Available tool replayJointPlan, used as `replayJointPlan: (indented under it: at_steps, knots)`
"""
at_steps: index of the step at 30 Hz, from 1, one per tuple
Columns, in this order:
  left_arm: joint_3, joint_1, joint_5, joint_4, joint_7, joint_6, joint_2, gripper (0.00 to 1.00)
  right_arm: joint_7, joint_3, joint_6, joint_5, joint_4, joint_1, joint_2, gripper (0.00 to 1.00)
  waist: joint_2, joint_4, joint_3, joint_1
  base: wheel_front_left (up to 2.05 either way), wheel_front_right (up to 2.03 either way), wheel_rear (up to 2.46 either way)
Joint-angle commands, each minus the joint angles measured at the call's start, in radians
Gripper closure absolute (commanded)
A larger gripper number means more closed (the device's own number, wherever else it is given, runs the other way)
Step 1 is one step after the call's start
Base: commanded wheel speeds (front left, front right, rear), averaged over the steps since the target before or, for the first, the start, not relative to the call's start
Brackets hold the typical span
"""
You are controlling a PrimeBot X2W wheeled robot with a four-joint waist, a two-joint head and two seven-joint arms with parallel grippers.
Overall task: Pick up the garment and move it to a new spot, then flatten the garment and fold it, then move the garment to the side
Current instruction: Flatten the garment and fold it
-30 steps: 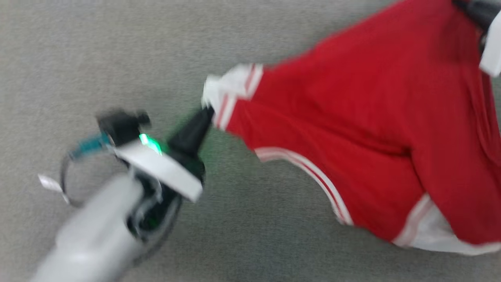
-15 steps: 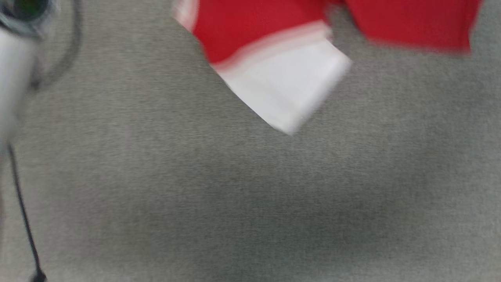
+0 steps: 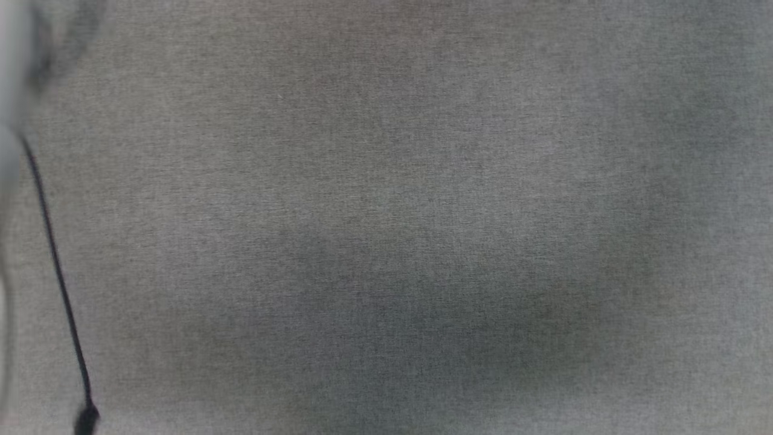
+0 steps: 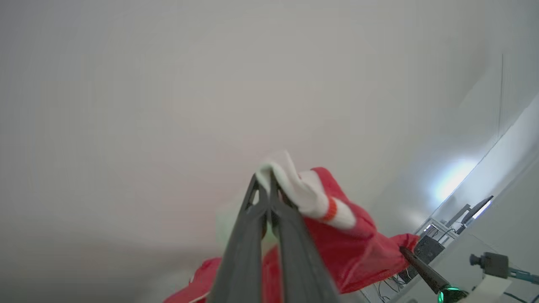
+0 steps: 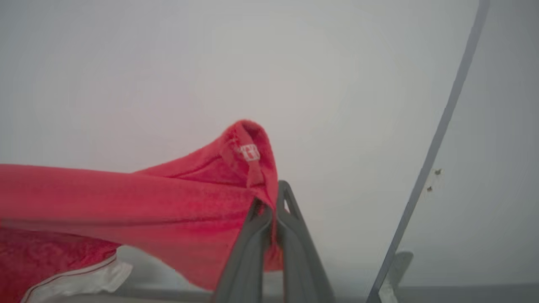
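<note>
Holding one garment (image 4: 358, 252) aloft are two grippers, each with two fingers. In the left wrist view, the left gripper (image 4: 265, 181) has its fingers (image 4: 242, 252) pressed together on a white sleeve edge with a red band. The red body spills to the right of those fingers and below. In the right wrist view, the right gripper (image 5: 273, 198) pinches a red hem fold. The cloth stretches left of its fingers (image 5: 248, 256), a white-trimmed edge drooping lowest. In the head view, one thin black cable (image 3: 54, 266) crosses a grey surface (image 3: 386, 211).
</note>
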Motion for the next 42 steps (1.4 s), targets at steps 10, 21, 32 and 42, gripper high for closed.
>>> replayJointPlan:
  at_steps: [10,21,32,42]
  knots:
    - [-0.051,0.556,-0.133,-0.303,-0.108,0.003,0.027,1.00,0.016,0.126,-0.006,0.182,-0.223,0.456,-0.121,1.00,0.0000,0.025,-0.064,-0.0001,0.00,0.00,0.00]
    - [0.006,1.002,-0.072,-0.501,-0.134,0.003,-0.013,1.00,0.017,0.156,-0.004,0.326,-0.512,0.905,-0.262,1.00,0.0000,0.047,-0.192,-0.0001,0.00,0.00,0.00]
    - [0.080,1.313,0.034,-0.634,-0.134,0.003,0.003,1.00,0.037,0.059,-0.004,0.323,-0.677,1.211,-0.325,1.00,0.0000,0.042,-0.267,-0.0001,0.00,0.00,0.00]
    - [0.145,1.488,0.122,-0.732,-0.134,0.003,-0.011,1.00,0.117,-0.167,-0.005,0.240,-0.868,1.461,-0.315,1.00,0.0000,0.045,-0.251,-0.0001,0.00,0.00,0.00]
